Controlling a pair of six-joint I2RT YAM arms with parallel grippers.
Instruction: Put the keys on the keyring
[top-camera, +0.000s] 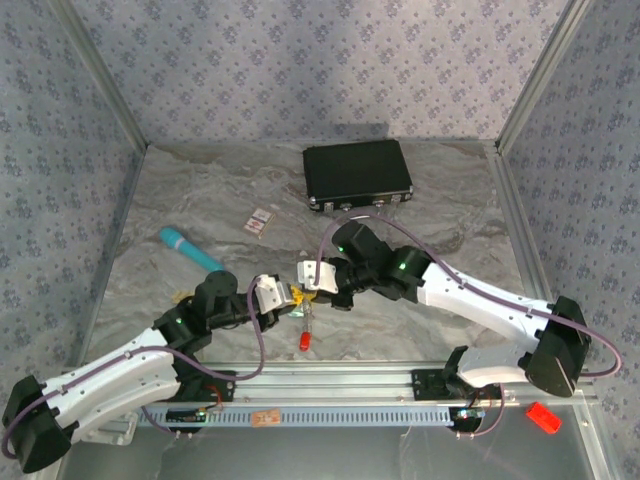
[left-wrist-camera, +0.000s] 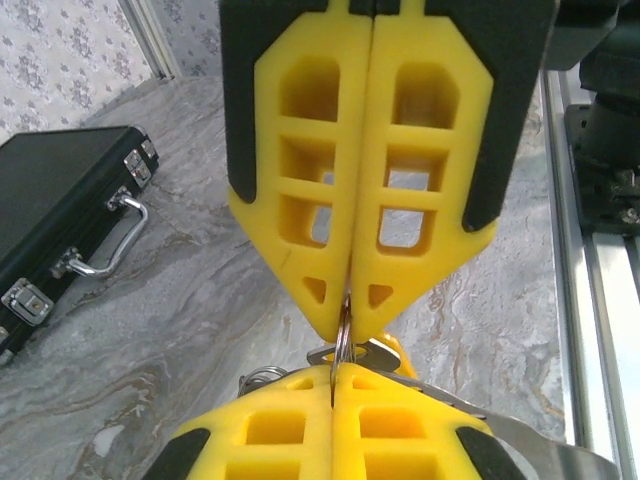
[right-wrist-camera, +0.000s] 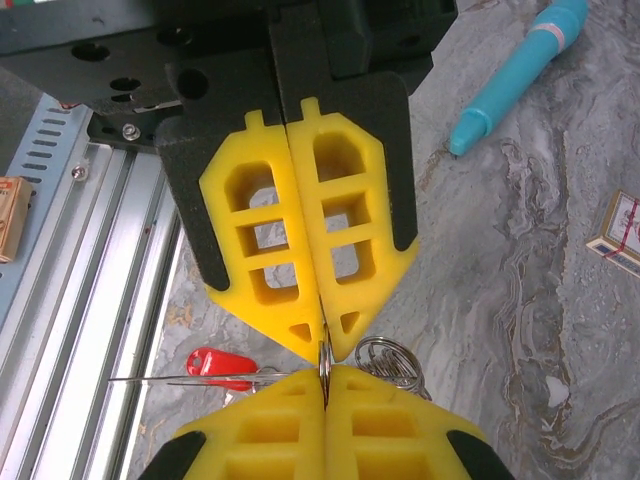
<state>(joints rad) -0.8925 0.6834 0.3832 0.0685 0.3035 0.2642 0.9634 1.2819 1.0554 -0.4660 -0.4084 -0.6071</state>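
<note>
Both grippers meet tip to tip above the table's near middle, each shut on the thin silvery keyring (left-wrist-camera: 343, 340), which I see edge-on. In the left wrist view my left gripper (left-wrist-camera: 335, 375) rises from the bottom and the right gripper (left-wrist-camera: 350, 322) comes down from above. A yellow-headed key (left-wrist-camera: 400, 352) hangs right at the ring between the tips; whether it is threaded I cannot tell. In the right wrist view my right gripper (right-wrist-camera: 323, 380) is at the bottom and the left gripper (right-wrist-camera: 322, 345) above, both on the keyring (right-wrist-camera: 322, 362). The red tag (right-wrist-camera: 220, 366) dangles lower left.
A closed black case (top-camera: 358, 175) lies at the back. The teal stick (top-camera: 190, 250) rests on the left, with a small card (top-camera: 260, 221) beyond it. A coil of spare rings (right-wrist-camera: 392, 360) hangs beside the jaws. The aluminium rail (top-camera: 330, 385) runs along the near edge.
</note>
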